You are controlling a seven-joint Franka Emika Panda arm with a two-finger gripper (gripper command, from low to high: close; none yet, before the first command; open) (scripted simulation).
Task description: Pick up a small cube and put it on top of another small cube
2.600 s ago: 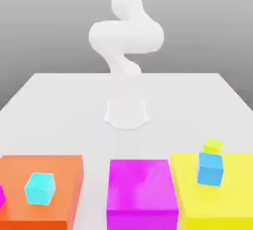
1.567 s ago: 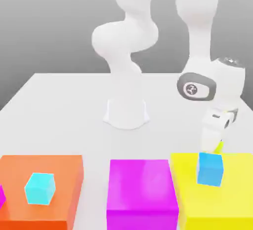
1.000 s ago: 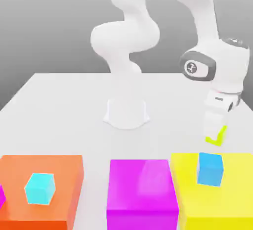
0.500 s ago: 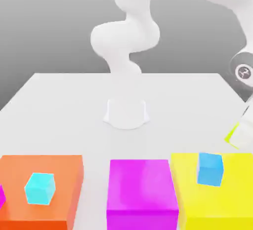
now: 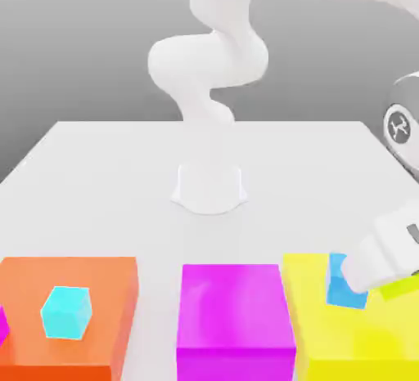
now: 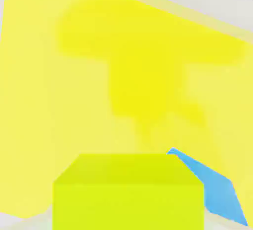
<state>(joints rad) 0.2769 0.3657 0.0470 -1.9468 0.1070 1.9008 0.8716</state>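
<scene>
- From where I'm standing, the tool has just swung inward: a moment ago it was farther back, and now it's low at the exterior view's four o'clock, over the yellow block.
- It has the lime cube gripped, closed on it from both sides; in the hand view a pale fingertip shows at either flank.
- So the little lime one is up in the air above the yellow block, just on the three o'clock side of the blue cube as the exterior view has it.
- The blue cube hasn't budged. It sits on the yellow block, partly behind the tool in the exterior view; whether they touch, I can't tell.
- Off at seven to eight o'clock, the cyan cube hasn't stirred from the orange block either, and the magenta block at about half past five is as it was.
- What it means, I'd say: the picking is done and the carry is nearly over, if blue is the one meant to go underneath.
- Next it wants lifting clear, squaring up, then centring over blue. The tool leans a good deal, so coming in sideways could shove blue away.
</scene>
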